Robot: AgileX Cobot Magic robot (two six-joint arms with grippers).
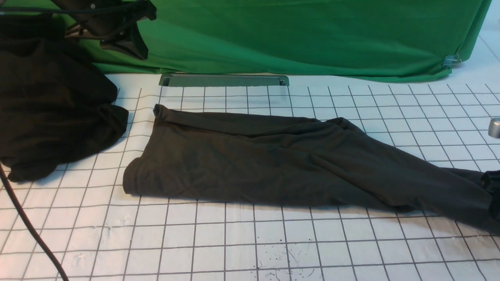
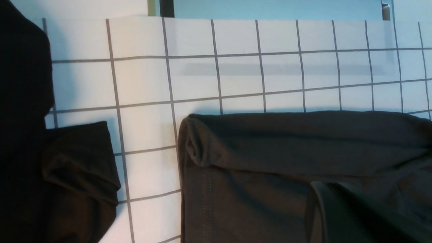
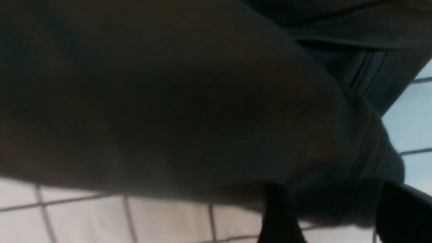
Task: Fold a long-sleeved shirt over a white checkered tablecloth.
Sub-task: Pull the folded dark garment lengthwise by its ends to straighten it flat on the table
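The long-sleeved shirt (image 1: 281, 160) lies folded into a long dark charcoal band across the white checkered tablecloth (image 1: 234, 238), its right end trailing toward the right edge. No logo shows. My right gripper (image 1: 493, 187) is at that end. In the right wrist view it (image 3: 337, 216) stands open, with a bunched end of the shirt (image 3: 189, 101) between its two dark fingers (image 3: 276, 219). My left gripper (image 1: 129, 45) hangs high at the back left, above the cloth. In the left wrist view it (image 2: 324, 202) is shut, empty, over the shirt's left fold (image 2: 270, 158).
A heap of plain black cloth (image 1: 50, 105) fills the far left. The green backdrop (image 1: 312, 35) hangs behind, with a grey metal bar (image 1: 224, 80) at its foot. A black cable (image 1: 27, 226) crosses the front left. A silver object (image 1: 495, 128) shows at the right edge.
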